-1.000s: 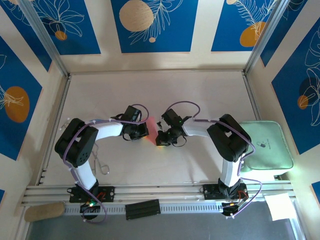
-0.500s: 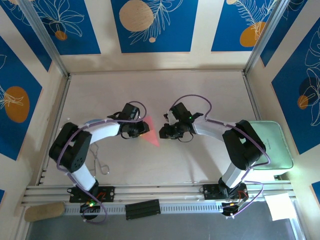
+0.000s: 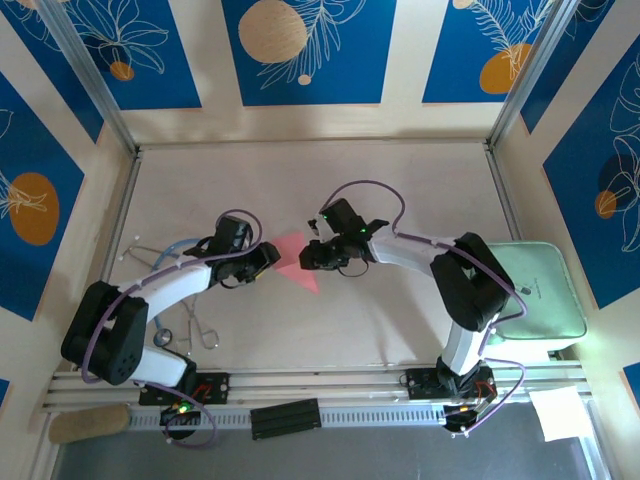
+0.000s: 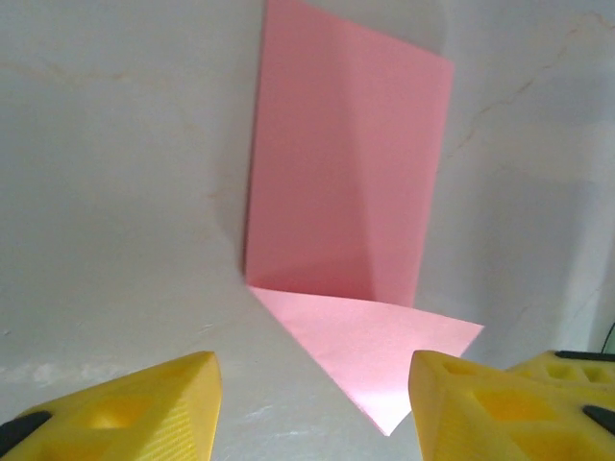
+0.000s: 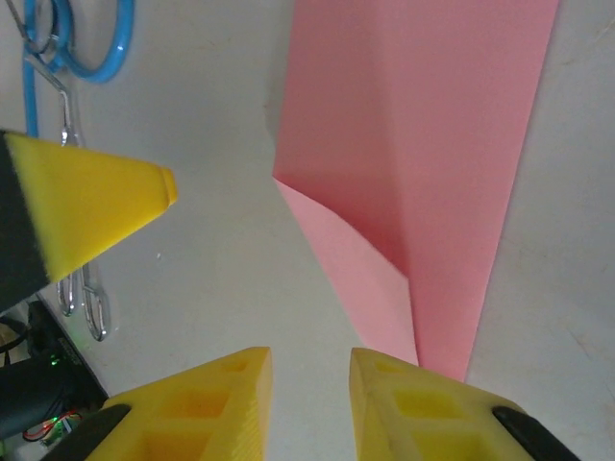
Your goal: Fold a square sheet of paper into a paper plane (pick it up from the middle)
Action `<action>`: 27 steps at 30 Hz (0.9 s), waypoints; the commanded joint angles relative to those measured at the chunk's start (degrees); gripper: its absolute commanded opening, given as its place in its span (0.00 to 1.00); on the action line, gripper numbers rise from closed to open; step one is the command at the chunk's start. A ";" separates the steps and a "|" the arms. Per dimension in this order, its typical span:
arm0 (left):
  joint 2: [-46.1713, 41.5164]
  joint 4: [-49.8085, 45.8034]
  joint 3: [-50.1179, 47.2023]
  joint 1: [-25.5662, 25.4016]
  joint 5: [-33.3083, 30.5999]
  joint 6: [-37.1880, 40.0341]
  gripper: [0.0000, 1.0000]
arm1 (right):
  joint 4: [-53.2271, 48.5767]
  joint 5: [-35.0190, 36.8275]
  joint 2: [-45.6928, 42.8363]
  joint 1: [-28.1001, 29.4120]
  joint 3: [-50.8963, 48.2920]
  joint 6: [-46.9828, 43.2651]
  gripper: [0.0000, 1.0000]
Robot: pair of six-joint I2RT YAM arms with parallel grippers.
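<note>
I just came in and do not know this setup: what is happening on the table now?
Two robot arms are folding a pink sheet of paper into a plane. The sheet lies on the table between them, partly folded, with one flap turned over. The left fingers and the right fingers stand open close on either side, and neither pair holds it.

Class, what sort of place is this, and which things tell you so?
Probably a robot test booth: a left arm and right arm bolted to a metal rail, patterned panel walls around the table, and a partly folded pink paper sheet.
</note>
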 commanded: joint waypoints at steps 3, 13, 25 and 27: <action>2.11 3.24 -0.80 0.43 2.05 -2.60 0.50 | -1.85 -0.23 4.55 0.09 4.44 1.42 0.26; 7.75 5.69 0.62 0.38 4.47 -3.13 0.28 | -5.86 2.61 10.23 -0.60 7.27 2.51 0.21; 11.42 9.35 1.60 0.42 7.16 -3.25 0.28 | -6.19 3.26 12.09 -1.14 5.39 3.95 0.22; 11.66 9.92 1.65 0.43 7.37 -3.45 0.28 | -6.07 3.27 12.20 -1.23 5.33 3.97 0.22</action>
